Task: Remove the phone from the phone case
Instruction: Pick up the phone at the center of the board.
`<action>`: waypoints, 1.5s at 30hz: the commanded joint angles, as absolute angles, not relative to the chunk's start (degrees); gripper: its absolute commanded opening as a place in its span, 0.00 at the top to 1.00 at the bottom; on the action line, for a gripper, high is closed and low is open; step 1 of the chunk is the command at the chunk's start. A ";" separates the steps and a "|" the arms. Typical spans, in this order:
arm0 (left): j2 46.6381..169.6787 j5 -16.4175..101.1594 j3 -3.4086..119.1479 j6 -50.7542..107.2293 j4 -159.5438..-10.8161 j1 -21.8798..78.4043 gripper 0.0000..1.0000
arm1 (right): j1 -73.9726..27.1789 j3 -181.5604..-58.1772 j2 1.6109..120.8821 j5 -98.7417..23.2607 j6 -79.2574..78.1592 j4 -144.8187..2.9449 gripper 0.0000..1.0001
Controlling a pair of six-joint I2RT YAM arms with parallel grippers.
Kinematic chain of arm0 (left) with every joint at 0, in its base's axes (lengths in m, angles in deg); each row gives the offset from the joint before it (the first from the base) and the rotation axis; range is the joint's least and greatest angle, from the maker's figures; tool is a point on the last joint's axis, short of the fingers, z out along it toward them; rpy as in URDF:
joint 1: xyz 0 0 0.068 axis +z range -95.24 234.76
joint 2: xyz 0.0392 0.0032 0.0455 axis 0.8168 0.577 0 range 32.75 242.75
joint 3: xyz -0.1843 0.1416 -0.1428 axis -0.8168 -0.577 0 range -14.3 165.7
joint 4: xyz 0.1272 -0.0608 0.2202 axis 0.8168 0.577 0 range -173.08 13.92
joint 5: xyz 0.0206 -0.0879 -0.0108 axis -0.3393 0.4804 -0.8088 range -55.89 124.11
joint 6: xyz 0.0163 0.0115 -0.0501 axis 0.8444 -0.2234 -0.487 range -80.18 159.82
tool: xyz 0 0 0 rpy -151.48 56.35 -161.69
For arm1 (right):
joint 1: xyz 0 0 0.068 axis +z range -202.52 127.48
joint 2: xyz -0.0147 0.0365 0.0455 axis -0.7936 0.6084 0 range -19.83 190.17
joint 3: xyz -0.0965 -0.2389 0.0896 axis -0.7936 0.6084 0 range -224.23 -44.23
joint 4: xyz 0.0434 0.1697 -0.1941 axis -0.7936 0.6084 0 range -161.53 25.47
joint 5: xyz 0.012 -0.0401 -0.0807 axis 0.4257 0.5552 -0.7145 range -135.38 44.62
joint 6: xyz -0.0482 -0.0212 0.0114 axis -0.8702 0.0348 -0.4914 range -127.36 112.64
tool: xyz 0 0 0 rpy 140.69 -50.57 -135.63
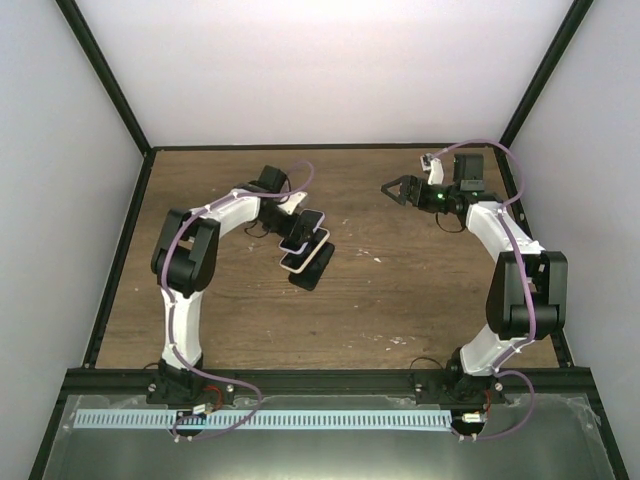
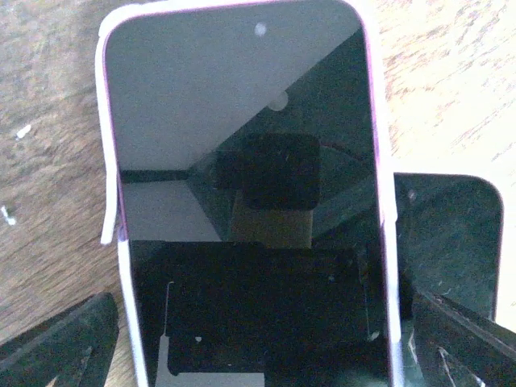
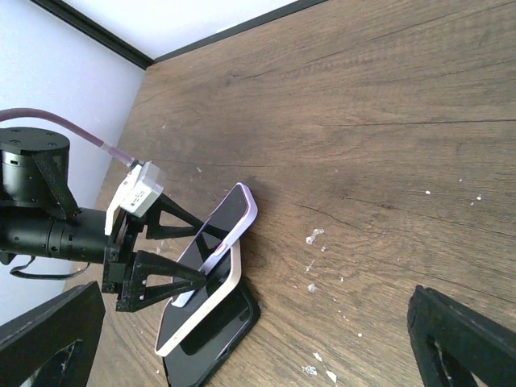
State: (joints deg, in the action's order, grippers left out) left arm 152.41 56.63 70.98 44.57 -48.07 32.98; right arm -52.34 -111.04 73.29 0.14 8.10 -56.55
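My left gripper is open around a phone in a lavender case that leans tilted above the table. In the left wrist view the phone fills the frame, my fingers are open beside its long edges, and the case rim on the left edge stands off the phone. In the right wrist view the lavender phone leans on a white-rimmed slab, which lies on a black one. My right gripper is open and empty, far right of the phones.
The wooden table carries small white crumbs to the right of the stack. Black frame posts and white walls close in the table's back and sides. The black slab also shows in the left wrist view.
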 commanded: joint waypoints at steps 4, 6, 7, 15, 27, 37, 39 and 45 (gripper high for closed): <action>157.31 53.30 72.98 44.95 -45.19 30.81 0.10 | -52.26 -111.32 72.18 -0.58 7.43 -56.08 0.00; 157.75 50.62 73.00 45.00 -45.20 30.25 0.15 | -52.26 -111.13 72.33 -0.32 7.69 -56.24 0.00; 157.88 49.80 72.94 44.98 -45.20 30.10 0.18 | -52.26 -111.19 72.44 -0.23 7.81 -56.29 0.00; 153.04 49.21 71.08 43.88 -48.78 29.98 0.40 | -52.14 -111.76 74.20 2.26 10.45 -57.80 0.00; 139.49 44.11 69.22 43.04 -60.27 25.57 0.49 | -49.30 -115.51 77.50 6.42 21.50 -62.21 0.09; 136.51 36.22 71.77 44.28 -65.72 16.95 0.51 | -45.45 -118.61 78.86 8.35 25.84 -64.08 0.23; 136.46 35.07 72.11 44.70 -66.51 15.15 0.52 | -44.73 -118.06 78.93 8.32 27.14 -64.50 0.29; 135.74 32.05 72.11 45.20 -68.27 11.74 0.53 | -43.39 -116.42 78.20 7.97 27.62 -64.65 0.44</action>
State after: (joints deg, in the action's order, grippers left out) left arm 138.44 35.39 69.77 44.16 -63.31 13.31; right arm -44.19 -116.20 78.36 7.37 26.22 -63.85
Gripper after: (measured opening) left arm 0.788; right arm 0.610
